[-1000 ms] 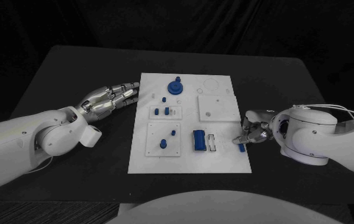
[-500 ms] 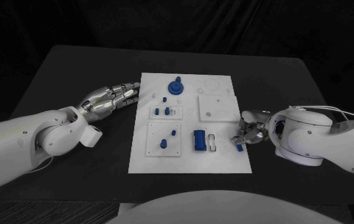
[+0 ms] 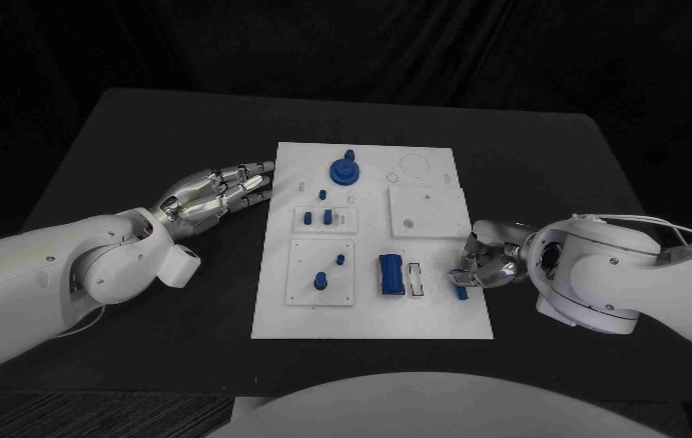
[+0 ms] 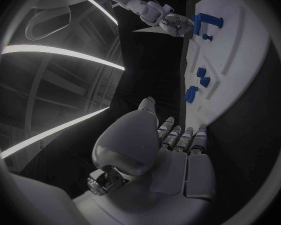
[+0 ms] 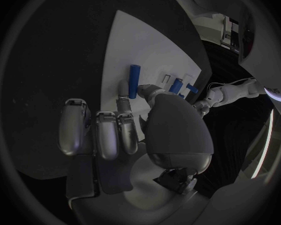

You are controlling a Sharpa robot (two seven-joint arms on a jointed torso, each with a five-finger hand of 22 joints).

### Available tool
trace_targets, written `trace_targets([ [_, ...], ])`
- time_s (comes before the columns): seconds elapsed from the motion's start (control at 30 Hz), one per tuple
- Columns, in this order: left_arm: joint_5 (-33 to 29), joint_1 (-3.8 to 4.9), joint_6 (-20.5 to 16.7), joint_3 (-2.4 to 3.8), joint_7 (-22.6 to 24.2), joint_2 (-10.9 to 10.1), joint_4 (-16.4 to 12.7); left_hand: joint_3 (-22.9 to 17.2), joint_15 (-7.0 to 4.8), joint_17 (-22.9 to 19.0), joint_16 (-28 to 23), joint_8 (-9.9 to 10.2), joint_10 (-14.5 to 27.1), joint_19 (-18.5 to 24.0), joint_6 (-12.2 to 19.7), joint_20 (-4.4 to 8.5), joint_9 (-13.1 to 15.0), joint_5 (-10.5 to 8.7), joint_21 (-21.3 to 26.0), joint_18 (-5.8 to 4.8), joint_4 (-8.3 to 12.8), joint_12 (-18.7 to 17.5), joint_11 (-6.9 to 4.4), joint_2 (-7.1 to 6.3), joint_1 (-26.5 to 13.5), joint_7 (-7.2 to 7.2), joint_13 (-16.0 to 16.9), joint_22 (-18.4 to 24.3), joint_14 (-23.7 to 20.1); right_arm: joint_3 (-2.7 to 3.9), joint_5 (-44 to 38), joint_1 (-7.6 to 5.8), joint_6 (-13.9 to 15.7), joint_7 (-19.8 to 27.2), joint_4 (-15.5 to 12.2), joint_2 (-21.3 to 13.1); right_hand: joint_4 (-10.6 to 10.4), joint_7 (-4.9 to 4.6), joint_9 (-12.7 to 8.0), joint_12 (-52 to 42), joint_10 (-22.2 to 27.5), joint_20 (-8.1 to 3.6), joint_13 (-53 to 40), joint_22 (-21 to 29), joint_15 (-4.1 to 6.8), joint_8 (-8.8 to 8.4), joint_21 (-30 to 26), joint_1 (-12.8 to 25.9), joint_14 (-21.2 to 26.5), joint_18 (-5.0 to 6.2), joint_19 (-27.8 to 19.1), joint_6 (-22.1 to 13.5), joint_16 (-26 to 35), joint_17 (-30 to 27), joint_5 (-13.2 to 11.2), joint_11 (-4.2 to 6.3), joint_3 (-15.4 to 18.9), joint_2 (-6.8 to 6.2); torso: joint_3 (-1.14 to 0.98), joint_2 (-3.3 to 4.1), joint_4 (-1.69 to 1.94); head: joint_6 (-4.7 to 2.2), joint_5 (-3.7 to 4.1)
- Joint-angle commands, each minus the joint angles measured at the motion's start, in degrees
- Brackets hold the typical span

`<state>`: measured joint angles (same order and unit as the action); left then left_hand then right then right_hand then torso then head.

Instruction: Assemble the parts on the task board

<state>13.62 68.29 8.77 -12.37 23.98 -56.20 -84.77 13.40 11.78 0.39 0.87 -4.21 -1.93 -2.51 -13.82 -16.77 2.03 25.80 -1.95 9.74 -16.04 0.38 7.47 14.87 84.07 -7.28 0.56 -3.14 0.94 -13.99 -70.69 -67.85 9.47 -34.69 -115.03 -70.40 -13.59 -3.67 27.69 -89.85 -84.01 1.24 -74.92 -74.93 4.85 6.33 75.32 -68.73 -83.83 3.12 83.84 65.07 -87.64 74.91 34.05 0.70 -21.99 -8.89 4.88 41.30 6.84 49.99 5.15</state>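
The white task board (image 3: 433, 313) lies mid-table and carries several blue parts: a round knob (image 3: 345, 169), two pegs (image 3: 317, 219) in a small plate, another peg (image 3: 319, 280) and a blue block (image 3: 389, 273). My right hand (image 3: 488, 258) is at the board's right edge and pinches a blue peg (image 3: 463, 291) between thumb and a finger. In the right wrist view the blue peg (image 5: 134, 81) stands out from the fingertips (image 5: 122, 92) over the task board (image 5: 147, 45). My left hand (image 3: 216, 194) hovers beside the board's left edge with its fingers stretched out, holding nothing.
A square white plate (image 3: 427, 211) sits on the board's upper right, and a narrow white slot piece (image 3: 415, 279) lies next to the blue block. Black table (image 3: 159, 128) surrounds the board on all sides.
My right hand has slid slightly left and toward me with the blue peg, now over the board's right edge. The left hand has stayed still.
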Motion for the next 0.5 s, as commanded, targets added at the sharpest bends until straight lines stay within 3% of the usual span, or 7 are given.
trace_targets([
  [0.03, -0.27, -0.20, 0.67, -0.01, 0.02, 0.16, -0.12, -0.34, -0.03, 0.08, 0.21, -0.16, -0.01, -0.24, -0.01, -0.07, 0.04, 0.38, -0.20, -0.72, 0.01, 0.26, 0.37, -0.01, 0.46, -0.23, 0.10, -0.03, 0.15, -0.23, 7.53, -0.02, 2.93, 1.35, -0.45, 0.11, 11.30, 0.05, -2.46, -0.15, -5.99, 0.39, -15.08, -10.62, -0.20, 0.15, -0.28, 0.81, -4.80, 0.26, 0.55, 0.05, -0.11, 7.43, -0.24, 0.16, -11.68, 0.10, 0.01, 0.00, 0.02, 0.01, 0.12],
  [0.5, -0.27, -0.27, 0.78, -0.01, -0.14, 0.28, -0.07, -0.34, -0.03, 0.08, 0.21, -0.16, -0.01, -0.24, -0.01, -0.07, 0.04, 0.38, -0.20, -0.72, 0.01, 0.26, 0.37, -0.01, 0.46, -0.23, 0.10, -0.03, 0.15, -0.20, 18.61, -2.34, 5.22, 2.68, 0.27, 3.25, 11.97, 0.11, -1.79, -0.15, -5.99, 0.50, -15.08, -10.43, -0.28, 0.52, -0.84, 3.15, -4.70, 0.39, 0.34, -0.51, 0.03, 6.86, -3.67, 0.16, -12.01, 0.59, 0.08, 0.09, 0.13, 0.01, 0.28],
])
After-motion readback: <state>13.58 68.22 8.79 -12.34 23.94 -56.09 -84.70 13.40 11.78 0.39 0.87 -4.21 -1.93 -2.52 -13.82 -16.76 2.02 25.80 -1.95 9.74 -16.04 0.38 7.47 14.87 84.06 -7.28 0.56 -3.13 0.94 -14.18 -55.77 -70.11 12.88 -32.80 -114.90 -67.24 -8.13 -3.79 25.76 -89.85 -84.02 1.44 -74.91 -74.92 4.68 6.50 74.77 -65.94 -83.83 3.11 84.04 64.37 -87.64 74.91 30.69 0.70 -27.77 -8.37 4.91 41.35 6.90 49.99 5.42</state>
